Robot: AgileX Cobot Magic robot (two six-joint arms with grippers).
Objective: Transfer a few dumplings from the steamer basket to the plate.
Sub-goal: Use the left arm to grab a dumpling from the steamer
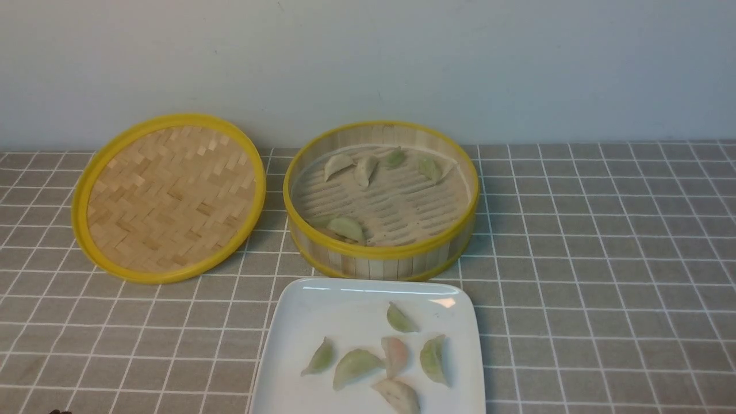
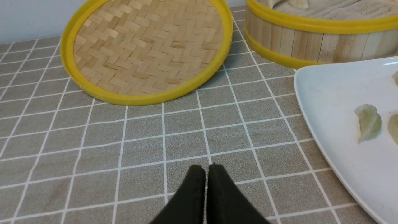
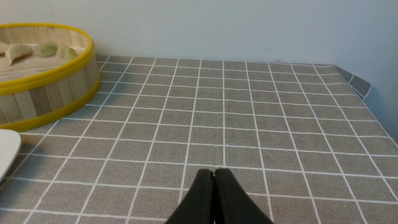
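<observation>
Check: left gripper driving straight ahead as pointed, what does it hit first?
Probably the near rim of the lid; only bare tablecloth lies between it and the left gripper. If the gripper is angled down, the tablecloth comes first; depth is unclear.

Left end effector (image 2: 206, 169) closed over tablecloth (image 2: 140, 140); lid (image 2: 146, 49), steamer basket (image 2: 317, 37), plate (image 2: 335, 102) beyond.

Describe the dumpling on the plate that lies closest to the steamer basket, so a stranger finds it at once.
Find the white square plate in front of the round steamer basket. This pale green dumpling lies nearest the basket, alone; the other five dumplings cluster toward the plate's near edge.
</observation>
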